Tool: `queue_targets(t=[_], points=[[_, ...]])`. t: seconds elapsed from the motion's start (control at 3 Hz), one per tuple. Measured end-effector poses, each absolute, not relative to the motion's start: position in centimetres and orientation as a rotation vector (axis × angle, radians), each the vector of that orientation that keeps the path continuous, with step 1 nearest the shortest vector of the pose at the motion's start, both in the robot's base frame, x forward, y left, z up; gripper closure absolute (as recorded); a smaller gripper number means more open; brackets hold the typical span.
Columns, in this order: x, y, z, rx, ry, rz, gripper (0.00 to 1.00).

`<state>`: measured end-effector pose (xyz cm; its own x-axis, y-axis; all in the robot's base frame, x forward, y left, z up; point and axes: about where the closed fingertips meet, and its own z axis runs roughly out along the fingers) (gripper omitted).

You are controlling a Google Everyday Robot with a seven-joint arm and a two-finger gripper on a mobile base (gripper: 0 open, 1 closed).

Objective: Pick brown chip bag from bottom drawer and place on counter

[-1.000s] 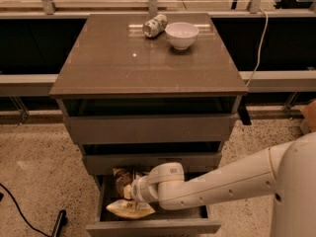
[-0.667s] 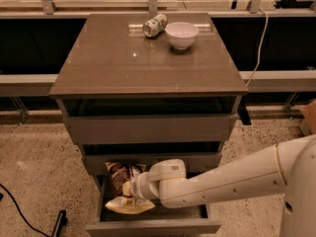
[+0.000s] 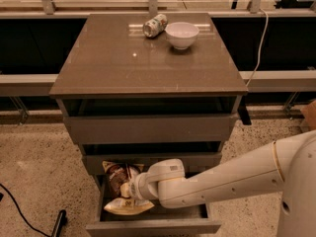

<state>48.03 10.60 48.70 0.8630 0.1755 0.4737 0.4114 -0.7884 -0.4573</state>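
Note:
The brown chip bag [image 3: 117, 176], dark brown with pale yellow edges, stands tilted in the left part of the open bottom drawer [image 3: 153, 227]. Its top rises to the middle drawer's front. My gripper [image 3: 127, 190] reaches in from the right on the white arm and is shut on the bag at its middle. The bag's pale lower edge [image 3: 121, 207] hangs below the gripper. The glossy grey-brown counter [image 3: 123, 63] is above all three drawers.
A white bowl [image 3: 181, 34] and a small printed can [image 3: 154, 25] on its side sit at the counter's back. The top and middle drawers are slightly open. A black cable [image 3: 19, 209] and a dark object [image 3: 59, 223] lie on the floor at left.
The gripper has moved up and slightly left with the chip bag, and the bag's top now reaches higher against the middle drawer's front.

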Motion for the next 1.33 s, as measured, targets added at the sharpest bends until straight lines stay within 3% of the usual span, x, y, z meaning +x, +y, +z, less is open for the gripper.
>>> queue_targets(t=[0.67, 1.33], points=[[41.6, 10.6, 55.6, -2.309, -0.77, -0.595, 1.0], [39.1, 10.3, 59.6, -2.148, -0.845, -0.616, 1.0]])
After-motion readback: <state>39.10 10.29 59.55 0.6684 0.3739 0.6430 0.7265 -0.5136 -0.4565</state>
